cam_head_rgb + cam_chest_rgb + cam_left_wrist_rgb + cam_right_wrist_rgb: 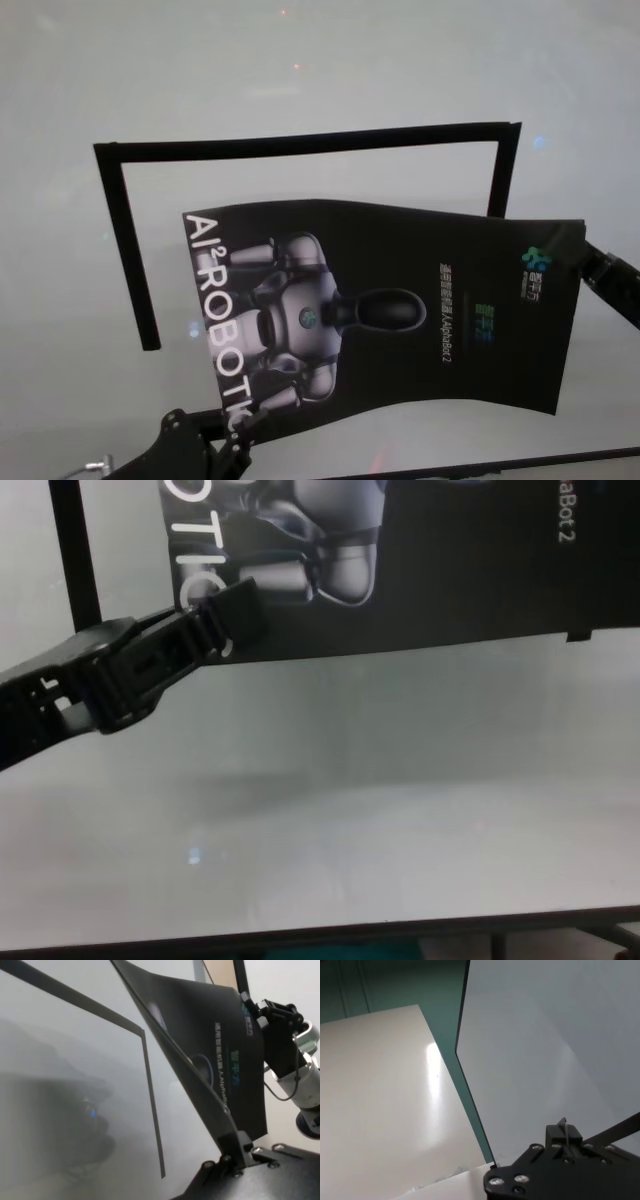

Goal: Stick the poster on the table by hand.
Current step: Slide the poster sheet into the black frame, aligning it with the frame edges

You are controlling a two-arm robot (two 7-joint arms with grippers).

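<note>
left gripper [238,428]: at 7 o'clock of the poster [400,300], clamped on its near-left corner.
poster: lifted over the table [300,80], slanted across the black strip outline [128,250].
right gripper [590,262]: at 3 o'clock, pinching the poster's right edge.

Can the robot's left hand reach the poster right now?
Yes, it looks that way. The left hand is already pinched on the poster at its near corner by the big white letters, and nothing sits between them. The right hand grips the far right edge, above the table.
</note>
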